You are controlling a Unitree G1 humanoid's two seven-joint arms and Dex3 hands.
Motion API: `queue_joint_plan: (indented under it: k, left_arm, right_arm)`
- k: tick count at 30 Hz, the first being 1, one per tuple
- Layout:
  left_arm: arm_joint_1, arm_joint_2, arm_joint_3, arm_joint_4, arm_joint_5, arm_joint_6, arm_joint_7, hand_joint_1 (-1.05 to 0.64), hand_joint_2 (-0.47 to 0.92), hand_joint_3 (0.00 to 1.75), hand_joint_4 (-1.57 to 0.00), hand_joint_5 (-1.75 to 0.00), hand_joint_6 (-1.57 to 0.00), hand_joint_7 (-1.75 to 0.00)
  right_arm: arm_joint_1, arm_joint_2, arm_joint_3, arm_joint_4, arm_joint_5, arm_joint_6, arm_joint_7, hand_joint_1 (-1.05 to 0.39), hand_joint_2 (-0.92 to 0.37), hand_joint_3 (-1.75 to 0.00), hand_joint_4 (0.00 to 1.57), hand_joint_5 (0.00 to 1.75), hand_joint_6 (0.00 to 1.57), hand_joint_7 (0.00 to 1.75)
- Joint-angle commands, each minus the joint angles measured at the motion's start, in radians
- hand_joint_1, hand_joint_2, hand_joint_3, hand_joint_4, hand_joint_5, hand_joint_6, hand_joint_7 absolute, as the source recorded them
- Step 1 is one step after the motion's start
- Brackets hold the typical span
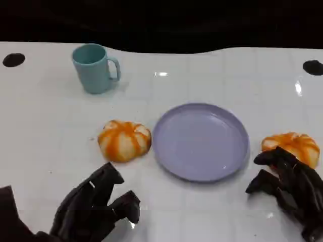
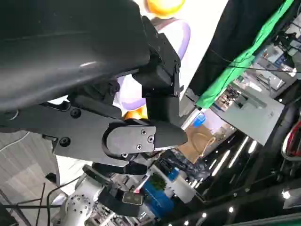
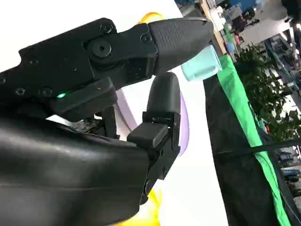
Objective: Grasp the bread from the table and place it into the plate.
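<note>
Two orange-and-white striped breads lie on the white table, one (image 1: pixel 124 140) just left of the lavender plate (image 1: pixel 202 143), the other (image 1: pixel 291 146) to its right. The plate holds nothing. My left hand (image 1: pixel 96 206) hovers in front of the left bread, a short gap away, with its fingers apart and nothing in them. My right hand (image 1: pixel 287 184) sits right at the near side of the right bread, fingers apart beside its front edge without closing on it. The left wrist view catches the plate (image 2: pixel 178 35) and a bread (image 2: pixel 162 5) past the fingers (image 2: pixel 155 136).
A teal mug (image 1: pixel 95 68) stands at the back left, also seen in the right wrist view (image 3: pixel 202 66). Black round marks (image 1: pixel 13 59) sit near the table's far corners. The table's far edge meets a dark background.
</note>
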Motion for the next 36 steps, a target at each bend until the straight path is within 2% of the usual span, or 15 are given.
queue_joint_plan:
  k: [1, 13, 21, 25, 26, 29, 30, 31, 32, 36]
  left_arm:
    - [-0.002, 0.008, 0.009, 0.008, 0.002, -0.001, -0.009, -0.54, 0.92, 0.25, -0.83, -1.75, -0.62, -1.68]
    - [0.006, 0.008, 0.008, -0.021, 0.008, 0.013, 0.015, -0.54, 0.92, 0.23, -0.83, -1.75, -0.62, -1.70]
    - [-0.004, 0.027, 0.005, -0.021, 0.024, -0.001, -0.003, -0.55, 0.92, 0.30, -0.80, -1.75, -0.60, -1.67]
    - [-0.017, 0.034, 0.004, -0.026, 0.045, -0.035, -0.013, -0.56, 0.92, 0.35, -0.73, -1.67, -0.63, -1.36]
    - [-0.018, 0.034, 0.004, -0.032, 0.050, -0.039, -0.008, -0.56, 0.92, 0.32, -0.71, -1.55, -0.65, -1.16]
    - [-0.013, 0.036, -0.004, -0.061, 0.087, -0.076, 0.010, -0.56, 0.92, 0.31, -0.71, -1.46, -0.68, -1.02]
    - [-0.009, 0.041, -0.012, -0.080, 0.120, -0.110, 0.018, -0.57, 0.92, 0.24, -0.65, -1.17, -0.65, -0.66]
    - [-0.007, 0.043, -0.017, -0.092, 0.144, -0.135, 0.023, -0.57, 0.92, 0.22, -0.65, -1.03, -0.68, -0.45]
    - [-0.005, 0.043, -0.020, -0.099, 0.159, -0.151, 0.025, -0.57, 0.92, 0.21, -0.64, -0.94, -0.69, -0.31]
    - [-0.003, 0.040, -0.022, -0.098, 0.170, -0.165, 0.025, -0.58, 0.92, 0.20, -0.64, -0.88, -0.71, -0.21]
  right_arm:
    - [0.007, -0.008, -0.002, 0.010, 0.002, 0.013, -0.009, -0.56, -0.92, -0.19, 0.69, 1.52, 0.64, 1.22]
    - [0.021, -0.006, 0.000, -0.020, 0.008, 0.038, 0.002, -0.54, -0.92, -0.19, 0.63, 1.55, 0.61, 1.22]
    - [0.015, -0.002, 0.002, -0.025, 0.011, 0.043, 0.009, -0.55, -0.92, -0.19, 0.61, 1.59, 0.59, 1.26]
    - [0.014, -0.001, 0.001, -0.023, 0.014, 0.045, 0.015, -0.54, -0.92, -0.20, 0.60, 1.59, 0.57, 1.26]
    - [0.015, 0.000, 0.001, -0.025, 0.013, 0.046, 0.013, -0.54, -0.92, -0.20, 0.60, 1.59, 0.58, 1.27]
    - [0.012, 0.001, 0.001, -0.022, 0.011, 0.041, 0.014, -0.53, -0.92, -0.20, 0.61, 1.58, 0.58, 1.27]
    - [0.008, 0.002, 0.001, -0.016, 0.011, 0.037, 0.017, -0.54, -0.92, -0.20, 0.61, 1.58, 0.58, 1.27]
    - [0.005, 0.002, 0.000, -0.012, 0.011, 0.034, 0.019, -0.54, -0.92, -0.19, 0.61, 1.59, 0.59, 1.27]
    - [0.003, 0.003, 0.000, -0.010, 0.011, 0.032, 0.021, -0.55, -0.92, -0.19, 0.62, 1.59, 0.59, 1.27]
    - [0.002, 0.003, -0.001, -0.007, 0.011, 0.031, 0.022, -0.55, -0.92, -0.19, 0.62, 1.59, 0.59, 1.27]
